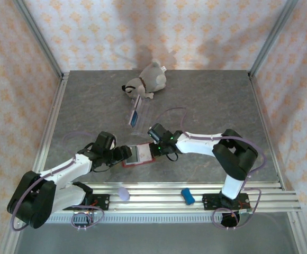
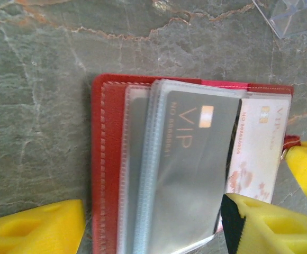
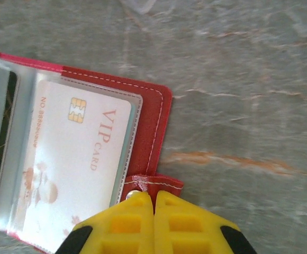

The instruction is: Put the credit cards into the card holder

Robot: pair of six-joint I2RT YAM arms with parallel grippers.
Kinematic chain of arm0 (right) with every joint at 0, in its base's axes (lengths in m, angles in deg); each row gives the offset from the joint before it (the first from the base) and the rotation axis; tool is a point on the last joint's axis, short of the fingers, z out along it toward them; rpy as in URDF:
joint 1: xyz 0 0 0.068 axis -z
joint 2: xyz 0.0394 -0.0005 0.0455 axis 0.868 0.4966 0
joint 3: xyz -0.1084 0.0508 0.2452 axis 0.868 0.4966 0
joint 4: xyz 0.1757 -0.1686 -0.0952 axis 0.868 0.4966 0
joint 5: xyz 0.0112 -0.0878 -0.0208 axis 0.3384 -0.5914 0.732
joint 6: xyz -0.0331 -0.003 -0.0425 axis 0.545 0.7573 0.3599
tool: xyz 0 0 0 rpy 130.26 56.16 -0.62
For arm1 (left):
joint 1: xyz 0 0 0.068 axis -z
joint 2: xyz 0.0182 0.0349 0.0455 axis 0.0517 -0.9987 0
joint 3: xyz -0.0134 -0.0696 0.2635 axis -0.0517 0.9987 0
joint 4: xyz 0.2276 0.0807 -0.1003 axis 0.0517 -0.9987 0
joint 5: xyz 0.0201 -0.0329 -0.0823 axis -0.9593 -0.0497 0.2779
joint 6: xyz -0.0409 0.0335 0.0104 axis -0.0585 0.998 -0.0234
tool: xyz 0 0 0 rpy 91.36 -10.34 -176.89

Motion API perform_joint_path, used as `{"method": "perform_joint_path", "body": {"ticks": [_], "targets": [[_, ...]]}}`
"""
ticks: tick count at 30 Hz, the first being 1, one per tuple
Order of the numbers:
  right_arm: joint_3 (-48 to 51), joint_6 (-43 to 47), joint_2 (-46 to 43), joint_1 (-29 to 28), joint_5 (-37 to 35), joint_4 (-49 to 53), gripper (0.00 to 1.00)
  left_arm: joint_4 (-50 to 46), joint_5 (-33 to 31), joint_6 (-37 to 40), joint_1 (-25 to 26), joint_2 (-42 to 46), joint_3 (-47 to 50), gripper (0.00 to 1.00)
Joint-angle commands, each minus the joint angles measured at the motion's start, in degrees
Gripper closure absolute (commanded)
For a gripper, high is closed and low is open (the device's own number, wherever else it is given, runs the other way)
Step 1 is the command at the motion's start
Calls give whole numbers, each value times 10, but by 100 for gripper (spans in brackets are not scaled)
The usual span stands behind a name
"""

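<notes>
Grey marbled table (image 1: 211, 100), red card holder (image 1: 139, 156) lying open at bottom centre of the top view, smack between the two arms, with a grey card (image 2: 196, 153) and a pale card (image 3: 74, 159) already sleeved. Left fingers (image 2: 42, 225) are spread apart either side of its left edge. Right fingers (image 3: 135, 222) are squeezed together right at the snap tab (image 3: 161, 185), can't tell if they're pinching it.

The red card holder (image 2: 107, 159) shows a grey card (image 2: 196, 159) and a pale card (image 3: 74, 159) with orange print.
</notes>
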Motion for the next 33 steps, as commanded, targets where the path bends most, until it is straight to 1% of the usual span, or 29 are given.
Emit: {"method": "perform_joint_path", "body": {"ticks": [1, 3, 5, 8, 12, 15, 18, 19, 21, 24, 28, 31, 33], "targets": [[18, -7, 4, -3, 104, -35, 100, 74, 36, 9, 0, -28, 3, 32], [19, -19, 10, -3, 126, -50, 100, 70, 49, 12, 0, -38, -8, 34], [20, -27, 11, -3, 141, -63, 100, 75, 48, 7, 0, -40, -10, 38], [24, -30, 4, -3, 137, -69, 100, 82, 41, 6, 0, -36, -11, 41], [30, -30, -3, -2, 127, -67, 100, 75, 53, -1, 0, -24, -21, 42], [41, -29, -3, -2, 135, -83, 100, 98, 52, -11, 0, -3, -16, 46], [64, -49, 1, -2, 162, -143, 100, 158, 58, -42, 3, 1, 3, 51], [66, -54, 5, -2, 170, -156, 100, 180, 64, -51, 6, 1, 9, 51], [63, -55, 11, -2, 172, -160, 100, 200, 55, -56, 18, 1, 13, 52], [62, -57, 18, -2, 168, -161, 100, 199, 40, -50, 36, -1, 4, 53], [64, -62, 20, -1, 156, -161, 100, 210, 35, -48, 63, -19, -9, 53], [73, -69, 22, 3, 144, -167, 100, 226, 45, -53, 79, -42, -19, 53], [78, -80, 25, 9, 156, -178, 100, 236, 46, -56, 94, -55, -25, 54]]}}
